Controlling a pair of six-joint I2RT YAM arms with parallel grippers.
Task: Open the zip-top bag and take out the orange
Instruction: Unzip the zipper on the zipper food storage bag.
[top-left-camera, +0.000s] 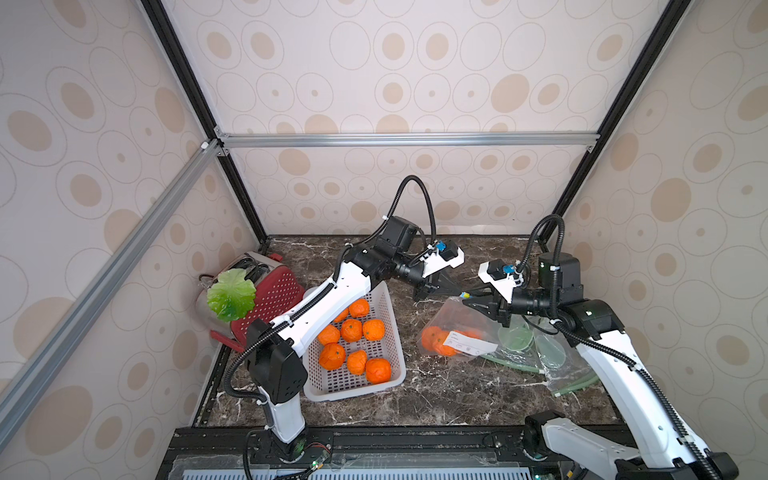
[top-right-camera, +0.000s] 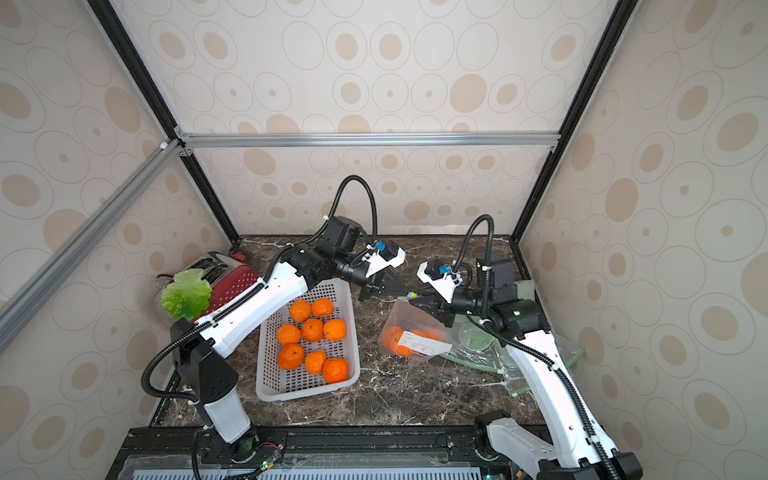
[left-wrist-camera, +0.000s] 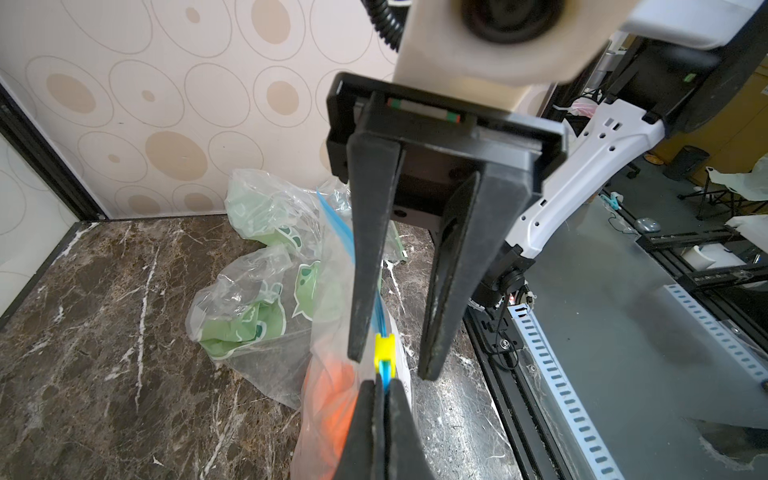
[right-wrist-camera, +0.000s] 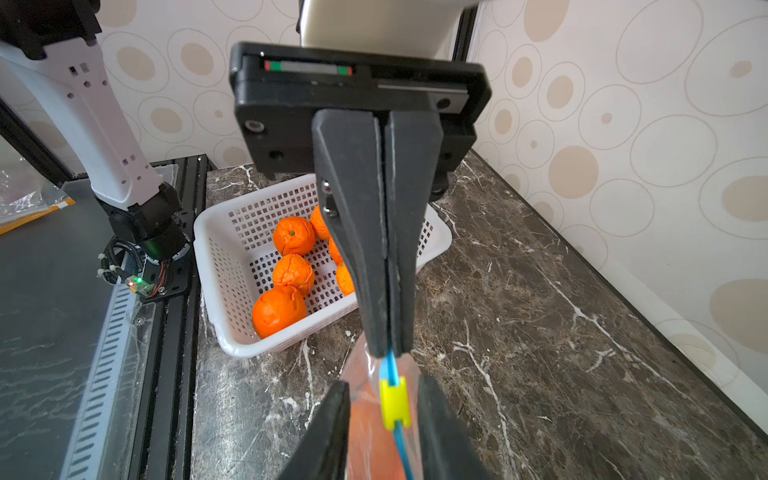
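- Left gripper (left-wrist-camera: 383, 388): fingers pressed together, pinching the bag's blue zip strip (right-wrist-camera: 390, 363) at its end.
- Right gripper (right-wrist-camera: 383, 384): fingers spread on either side of the strip and touching nothing. It faces the left gripper tip to tip.
- Table (top-left-camera: 436, 399): dark marble top carrying every item listed.
- Basket (top-left-camera: 398, 336): white, perforated, at 9 o'clock of the bag and apart from it. It holds eight loose oranges (top-left-camera: 351, 330).
- Spare bags (top-left-camera: 517, 338): clear with green prints, heaped at 3 o'clock of the bag and touching it, under the right arm.
- Bag (top-left-camera: 451, 320): clear zip-top with a white label. The mouth end is lifted off the table at 12 o'clock and the body slopes down toward 7 o'clock.
- Orange (top-left-camera: 434, 338): inside the bag at its low 7 o'clock end, resting on the table. There is more than one.
- Slider (right-wrist-camera: 394, 403): yellow, on the strip between the right fingers, just beside the left fingertips.
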